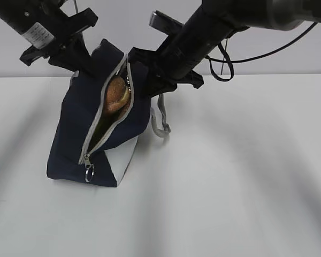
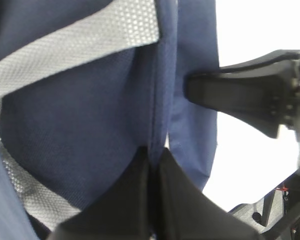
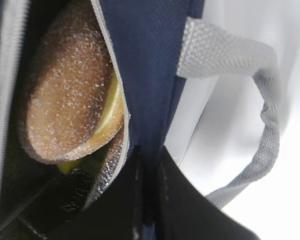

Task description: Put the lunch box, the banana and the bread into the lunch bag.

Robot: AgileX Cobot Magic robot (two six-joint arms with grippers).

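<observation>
1. The right claw was seen pinched on the navy fabric at the rim of the lunch bag, just beside the zipper opening.
2. The left claw was likewise clamped on a fold of the bag's fabric, near a grey handle.
3. The bag was held upright on the desk, its mouth spread between both claws.
4. Inside, the bread was visible, with the banana — a yellow edge — tucked behind it.
5. The lunch box could not be made out; packing was judged nearly finished — the zipper was left open.
</observation>
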